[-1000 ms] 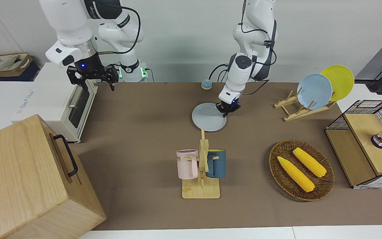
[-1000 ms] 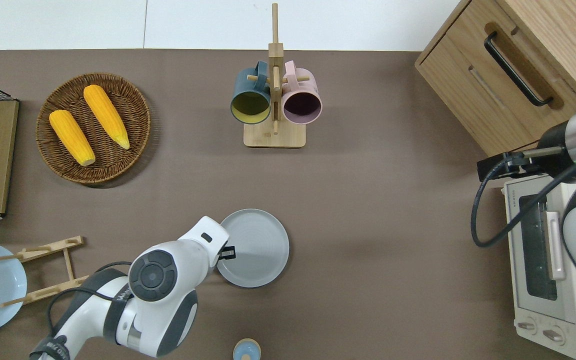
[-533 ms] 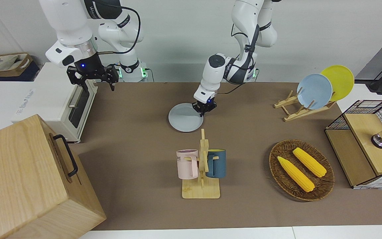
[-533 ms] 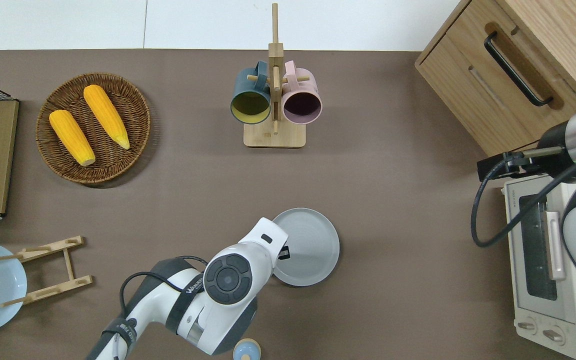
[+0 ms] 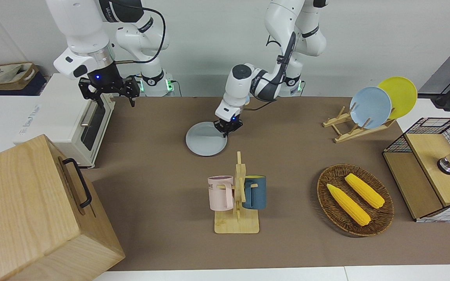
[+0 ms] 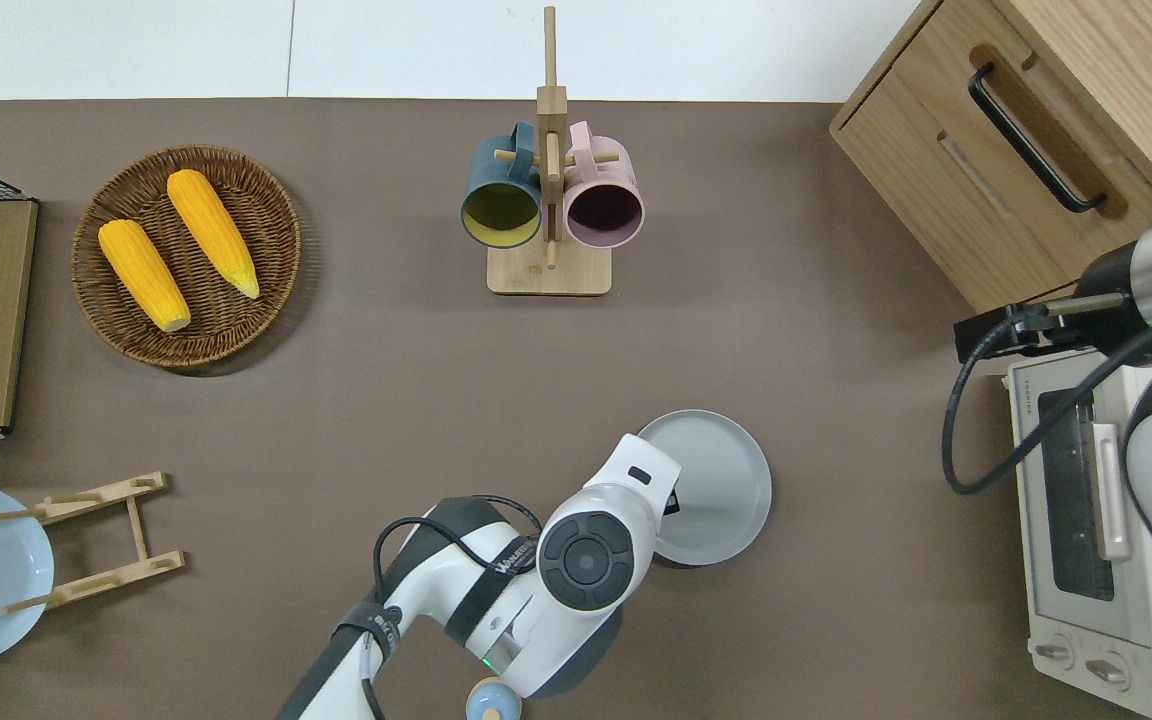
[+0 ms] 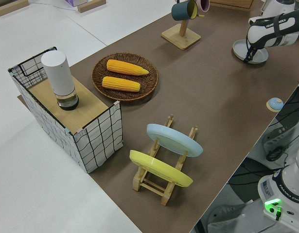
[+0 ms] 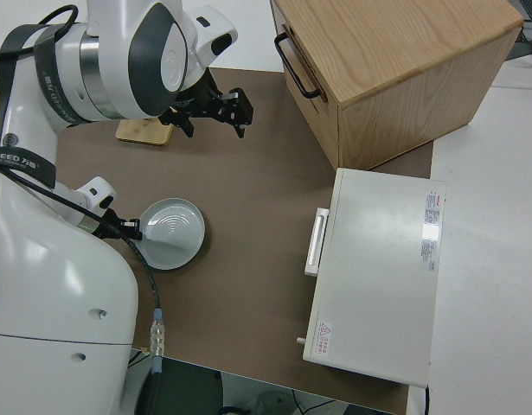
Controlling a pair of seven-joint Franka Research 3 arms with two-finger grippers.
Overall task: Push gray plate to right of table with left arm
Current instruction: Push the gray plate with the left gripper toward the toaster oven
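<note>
Now the left gripper (image 5: 227,130) (finger state unreadable) touches the gray plate's (image 5: 204,141) rim, bare table (image 5: 150,128) alongside.

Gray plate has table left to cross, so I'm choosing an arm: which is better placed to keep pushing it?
Left: the left gripper is down at the gray plate rim. The right arm is parked.

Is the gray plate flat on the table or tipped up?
Flat. The gray plate lies level on the table, rim up and empty, with the left gripper at its edge.
</note>
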